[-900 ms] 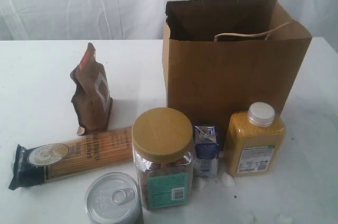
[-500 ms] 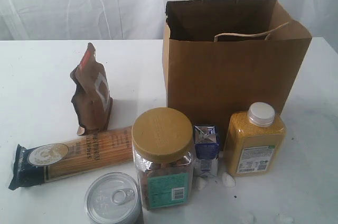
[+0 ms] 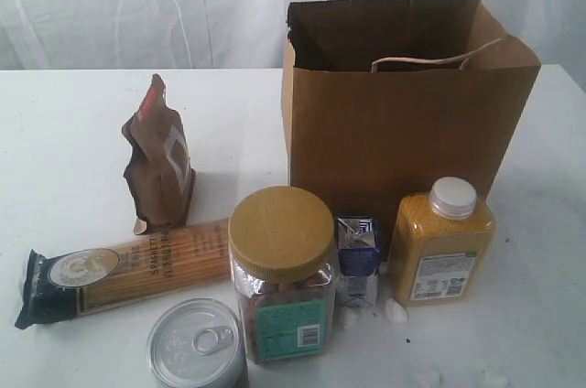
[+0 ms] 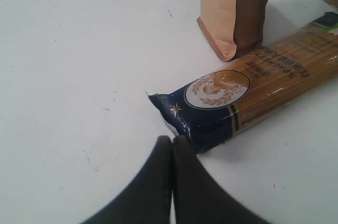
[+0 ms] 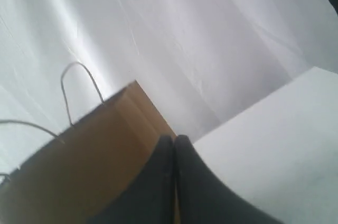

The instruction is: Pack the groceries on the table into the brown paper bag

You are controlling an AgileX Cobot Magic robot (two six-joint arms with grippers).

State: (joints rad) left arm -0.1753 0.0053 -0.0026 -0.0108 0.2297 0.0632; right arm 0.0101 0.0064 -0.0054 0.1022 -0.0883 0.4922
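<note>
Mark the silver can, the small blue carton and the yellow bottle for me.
silver pull-tab can (image 3: 180, 356), exterior view, on its lid beside the pull tab.
small blue carton (image 3: 358, 259), exterior view, on its blue front.
yellow bottle (image 3: 439, 232), exterior view, on its body above the label.

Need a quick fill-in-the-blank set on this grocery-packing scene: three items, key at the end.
1. The yellow plastic bottle has a ____ cap.
2. The small blue carton stands ____ that bottle and the clear tan-lidded jar.
3. The left gripper, near the long spaghetti packet, is ____.
Missing: white; between; shut.
</note>
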